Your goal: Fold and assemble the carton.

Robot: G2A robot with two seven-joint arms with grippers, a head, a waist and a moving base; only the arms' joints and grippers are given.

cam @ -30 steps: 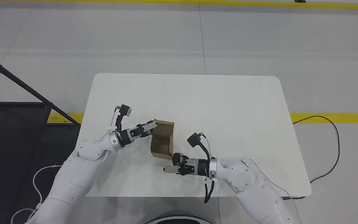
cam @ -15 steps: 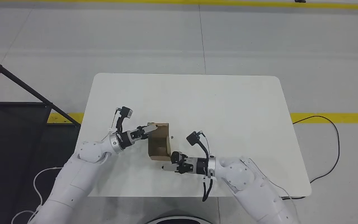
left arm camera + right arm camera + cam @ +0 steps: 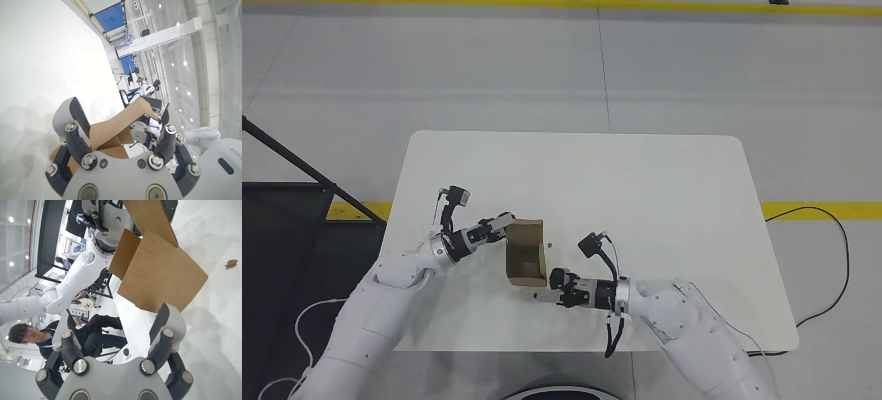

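White table. Brown carton, partly folded, sits near the table's front edge between both arms. Left gripper spread wide, holding nothing, carton flap between its fingers. Right gripper spread wide, holding nothing, just beside carton. Small brown scrap near carton.

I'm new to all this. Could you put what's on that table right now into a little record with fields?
Surface: white table
Main object: brown cardboard carton, partly folded with its flaps loose, on the robot's side of the table
Left gripper: open, at one side of the carton, a raised flap between its fingers
Right gripper: open, at the opposite side, one finger by a panel's edge
Stray item: small brown scrap on the table beside the carton
Assembly: not finished
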